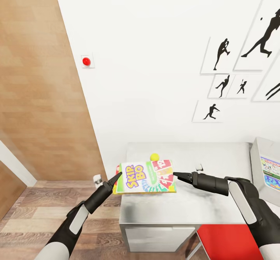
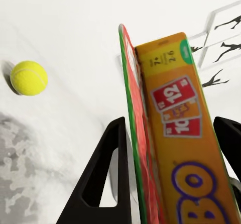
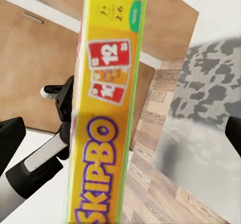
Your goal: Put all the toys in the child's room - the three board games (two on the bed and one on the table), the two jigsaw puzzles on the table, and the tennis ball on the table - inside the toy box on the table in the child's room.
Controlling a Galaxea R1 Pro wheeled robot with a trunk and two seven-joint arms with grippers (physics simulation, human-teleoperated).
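Item: your left gripper (image 1: 116, 177) and right gripper (image 1: 179, 175) press the Skip-Bo board game (image 1: 146, 176) between them at opposite ends, above the table (image 1: 186, 205); each claw's own gape you cannot tell. The left wrist view shows fingers (image 2: 108, 179) flanking the box edge. Beyond it lies the tennis ball (image 1: 154, 156) on the table. At the far right sits the toy box (image 1: 258, 166), a blue board game (image 1: 270, 172) inside.

Count, head view: board games, 2 — one Skip-Bo box (image 1: 146, 177), one blue-and-green box (image 1: 271, 172) in the toy box (image 1: 258, 163). Tennis ball (image 1: 154, 157): 1. Table (image 1: 186, 207): 1. Silhouette pictures on wall (image 1: 221, 54): 6 visible, some cropped. Red wall button (image 1: 86, 61): 1.
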